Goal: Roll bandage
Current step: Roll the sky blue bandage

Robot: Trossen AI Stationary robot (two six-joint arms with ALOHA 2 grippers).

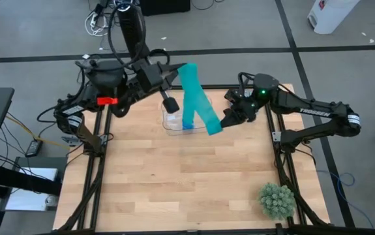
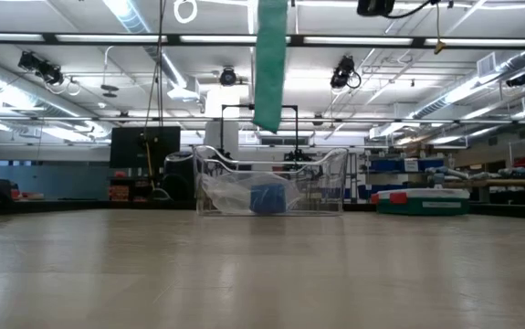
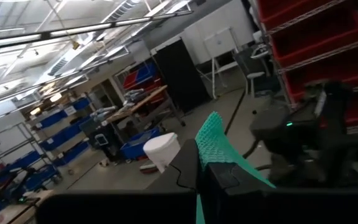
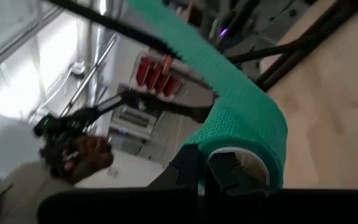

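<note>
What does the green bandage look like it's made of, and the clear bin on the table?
The bandage looks like soft woven elastic fabric: matte, with a fine mesh texture, draping between both hands. The bin appears to be clear rigid plastic: see-through walls, glossy edges, a blue item visible inside.

The bandage [image 1: 194,98] is a long, soft strip of teal-green cloth with a bumpy, net-like weave. It is stretched out in the air above the far middle of the table, bent into an upside-down V. The bend is high up on the left, with one end hanging free from it. The other end is lower on the right, where the strip curls around into a small loop [image 4: 247,134].
</note>
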